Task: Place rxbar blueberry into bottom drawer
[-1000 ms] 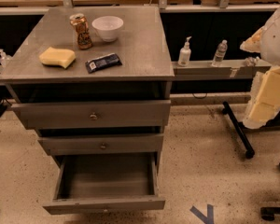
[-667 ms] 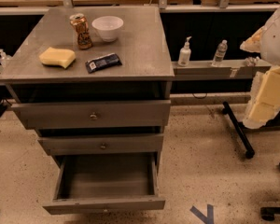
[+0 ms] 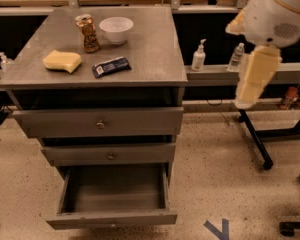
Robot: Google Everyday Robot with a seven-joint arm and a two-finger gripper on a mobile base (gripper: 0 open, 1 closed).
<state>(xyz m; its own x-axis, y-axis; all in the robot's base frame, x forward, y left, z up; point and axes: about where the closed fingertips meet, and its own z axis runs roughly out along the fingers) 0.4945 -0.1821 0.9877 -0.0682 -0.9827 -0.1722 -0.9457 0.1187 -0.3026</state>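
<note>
The rxbar blueberry [image 3: 111, 66], a flat dark navy bar with a white patch at its left end, lies on the grey cabinet top [image 3: 150, 49], near the front middle. The bottom drawer [image 3: 112, 218] is pulled open below, and its grey interior holds nothing. The two drawers above it are shut. My gripper is in view. Its white housing [image 3: 280, 9] and cream fingers show at the upper right, well to the right of the cabinet.
A yellow sponge [image 3: 62, 61], a brown can [image 3: 89, 33] and a white bowl [image 3: 116, 29] also sit on the cabinet top. Two bottles [image 3: 198, 56] [image 3: 235, 57] stand on a rail to the right. A black stand leg [image 3: 255, 139] crosses the floor at right.
The arm has swung left and a little upward, further into view. The bar, the other objects and the drawers have not moved.
</note>
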